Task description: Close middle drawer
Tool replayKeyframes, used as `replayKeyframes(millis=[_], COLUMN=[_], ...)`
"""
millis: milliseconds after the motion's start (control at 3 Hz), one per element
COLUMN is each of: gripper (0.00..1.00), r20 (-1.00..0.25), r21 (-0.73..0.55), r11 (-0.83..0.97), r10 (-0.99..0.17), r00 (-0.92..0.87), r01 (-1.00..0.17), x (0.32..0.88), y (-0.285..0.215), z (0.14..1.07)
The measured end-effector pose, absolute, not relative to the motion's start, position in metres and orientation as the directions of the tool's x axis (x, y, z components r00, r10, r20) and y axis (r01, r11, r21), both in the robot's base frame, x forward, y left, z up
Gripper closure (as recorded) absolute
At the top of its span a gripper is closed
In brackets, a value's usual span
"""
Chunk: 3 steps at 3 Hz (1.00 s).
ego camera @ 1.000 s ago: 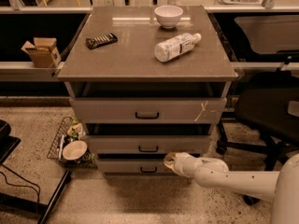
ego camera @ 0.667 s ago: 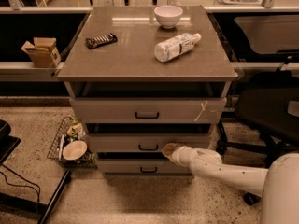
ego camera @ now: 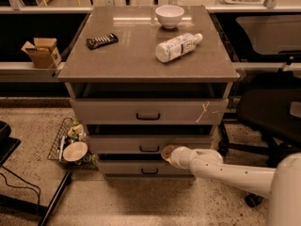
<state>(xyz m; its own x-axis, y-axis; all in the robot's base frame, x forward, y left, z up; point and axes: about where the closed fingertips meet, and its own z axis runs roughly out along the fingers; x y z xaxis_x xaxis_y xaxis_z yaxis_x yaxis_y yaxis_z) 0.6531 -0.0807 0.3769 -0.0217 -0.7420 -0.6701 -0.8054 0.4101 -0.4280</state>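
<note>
The middle drawer is a plain grey front with a small dark handle, second of three in the cabinet. It stands slightly out, with a dark gap above it. My gripper is at the end of the white arm coming from the lower right. It sits against the drawer front just right of the handle. The top drawer with a whitish cross mark stands further out. The lowest drawer is below my gripper.
On the cabinet top lie a white bowl, a plastic bottle and a dark remote. A wire basket with a bowl stands at the left on the floor. A black office chair is at the right. A cardboard box sits on the left shelf.
My gripper has moved left and slightly up from beside the lowest drawer to the middle drawer front next to its handle. The drawers look unchanged.
</note>
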Motion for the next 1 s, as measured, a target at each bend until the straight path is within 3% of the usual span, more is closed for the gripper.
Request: replayKeyframes(millis=[333, 1000], gripper=[1.00, 1.00], r20=[-0.630, -0.435], r21=[-0.381, -0.196], r11=[0.325, 0.131], r10=[-0.776, -0.900], r00=[-0.014, -0.033], r01=[-0.866, -0.972], x=[0.597, 0.419], y=[-0.070, -0.080], z=[0.413, 0.482])
